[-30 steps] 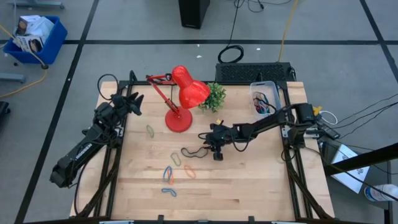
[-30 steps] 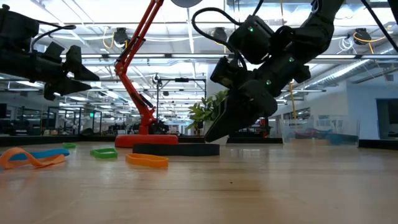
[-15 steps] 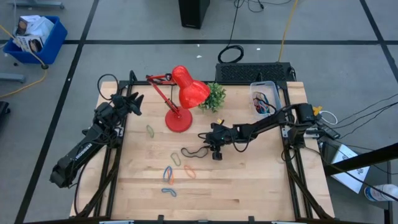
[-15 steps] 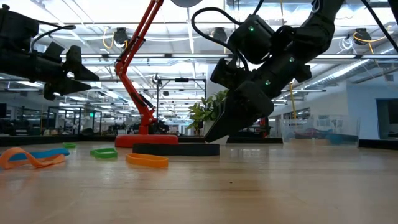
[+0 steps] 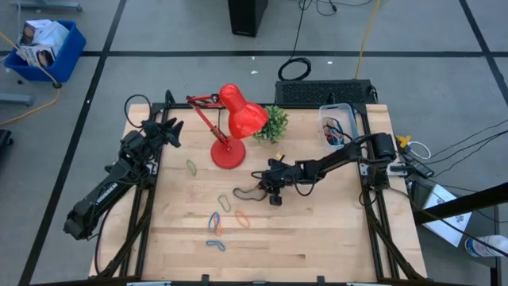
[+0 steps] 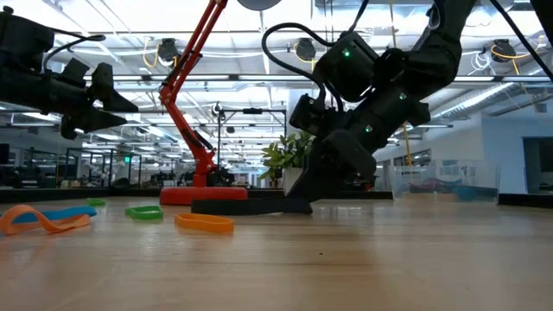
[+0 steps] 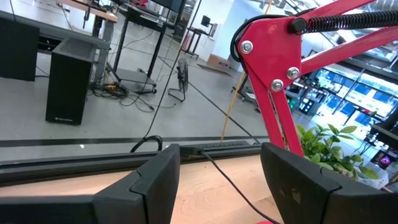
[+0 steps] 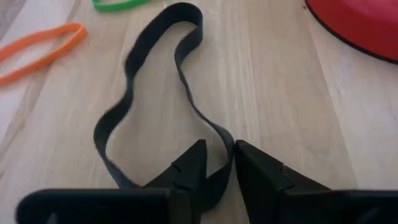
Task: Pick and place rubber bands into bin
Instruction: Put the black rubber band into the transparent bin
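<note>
A black rubber band (image 5: 248,191) lies flat on the wooden table, in front of the red lamp's base. My right gripper (image 5: 268,187) is down at the table on the band's right end and closing on it; the right wrist view (image 8: 219,152) shows this closely. Other bands lie on the table: green (image 5: 191,166), grey-green (image 5: 225,202), orange (image 5: 241,218), blue and orange (image 5: 214,223), blue (image 5: 215,245). The clear bin (image 5: 337,125) stands at the far right with several bands inside. My left gripper (image 5: 171,131) waits open above the table's far left. My right gripper has one strand of the black band's loop, at the end nearest the arm (image 8: 219,140), between its two fingers. The fingers come slanting down from the table's right, with their tips at the table (image 6: 298,200). The rest of the loop (image 8: 155,93) lies slack on the wood.
A red desk lamp (image 5: 230,127) stands on its round base (image 5: 228,155) just beyond the band. A small green plant (image 5: 274,123) stands beside the lamp's shade. Bare wood lies between the gripper and the bin.
My right gripper has gone down from a little above the table to the wood at the black band's right end. It has also shifted slightly toward the table's left edge. The band's loop has shifted a little.
</note>
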Available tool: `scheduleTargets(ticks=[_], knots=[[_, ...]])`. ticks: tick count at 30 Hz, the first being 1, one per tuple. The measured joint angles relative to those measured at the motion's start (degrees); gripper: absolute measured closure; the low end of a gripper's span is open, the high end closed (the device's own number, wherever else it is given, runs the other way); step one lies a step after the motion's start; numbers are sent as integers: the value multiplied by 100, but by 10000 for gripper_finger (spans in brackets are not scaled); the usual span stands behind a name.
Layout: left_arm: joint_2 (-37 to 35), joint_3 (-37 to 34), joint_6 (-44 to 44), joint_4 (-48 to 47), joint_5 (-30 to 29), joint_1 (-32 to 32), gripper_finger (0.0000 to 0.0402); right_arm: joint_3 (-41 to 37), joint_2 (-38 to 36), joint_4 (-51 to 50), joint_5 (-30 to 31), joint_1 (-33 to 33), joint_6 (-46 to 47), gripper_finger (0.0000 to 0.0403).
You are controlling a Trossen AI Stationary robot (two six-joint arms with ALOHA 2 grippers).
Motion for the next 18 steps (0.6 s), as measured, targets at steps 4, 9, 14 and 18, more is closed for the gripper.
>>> scheduleTargets(ticks=[4,9,14,18], knots=[[0,1,0,0,0,-2,172,-1,0,-4,2,-2,-8,359],[0,0,2,0,-2,0,172,-5,0,39,-4,0,-170,398],[0,0,4,1,-2,-1,172,-17,-164,35,-3,3,-239,398],[2,0,11,2,0,-2,172,-15,-813,-564,73,24,-356,400]])
